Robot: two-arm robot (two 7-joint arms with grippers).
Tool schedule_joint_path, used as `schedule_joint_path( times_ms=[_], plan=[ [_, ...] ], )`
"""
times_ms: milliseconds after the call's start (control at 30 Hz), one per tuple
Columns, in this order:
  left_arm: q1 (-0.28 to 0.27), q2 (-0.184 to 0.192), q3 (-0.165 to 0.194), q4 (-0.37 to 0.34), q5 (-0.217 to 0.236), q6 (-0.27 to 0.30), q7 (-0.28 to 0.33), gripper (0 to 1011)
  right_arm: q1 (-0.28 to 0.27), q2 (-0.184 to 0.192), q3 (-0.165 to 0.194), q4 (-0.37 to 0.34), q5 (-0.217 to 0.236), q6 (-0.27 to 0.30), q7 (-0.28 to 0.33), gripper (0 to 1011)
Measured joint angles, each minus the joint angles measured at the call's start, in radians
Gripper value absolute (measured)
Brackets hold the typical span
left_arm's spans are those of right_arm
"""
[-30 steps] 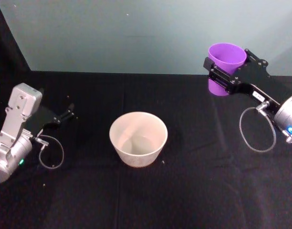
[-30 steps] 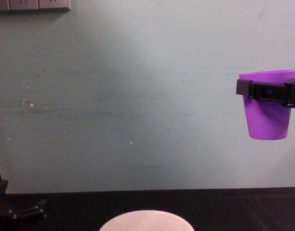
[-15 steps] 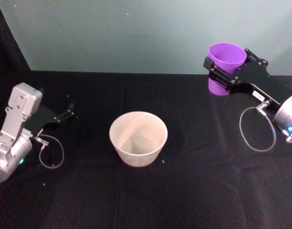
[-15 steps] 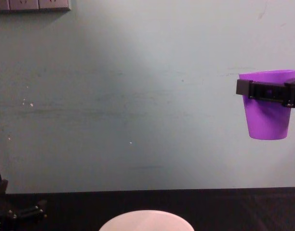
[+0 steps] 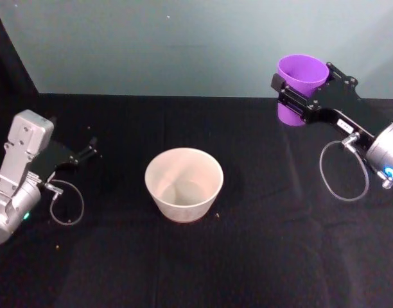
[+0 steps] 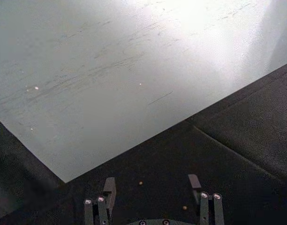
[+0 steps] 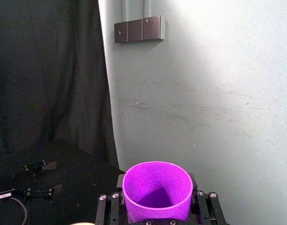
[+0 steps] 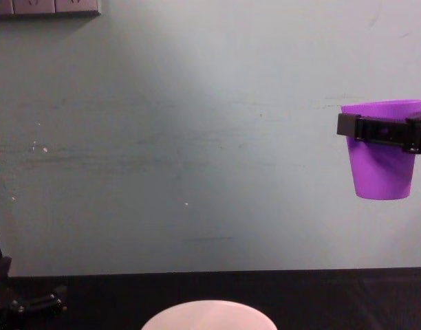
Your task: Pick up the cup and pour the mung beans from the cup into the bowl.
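The right tool point(image 5: 298, 97) pinches the cup point(image 5: 303, 69) just under its rim, upright and lifted off the surface point(image 5: 261, 256), right of the bowl point(image 5: 183, 206) and farther back. The pour likely needs travel left and nearer, over the bowl's mouth, then a tip. The cup is bright purple, tapered and smooth; beans inside cannot be made out. The left tool point(image 5: 88, 153), spread, rests left of the bowl.
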Motion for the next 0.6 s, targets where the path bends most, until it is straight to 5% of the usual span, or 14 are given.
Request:
schedule_joint_path(
  times_ms=[600],
  plan=[
    [0.0,0.0,0.0,0.0,0.0,0.0,0.0,1000,0.0,0.0,0.0,0.0,0.0,0.0,0.0,746]
  ],
)
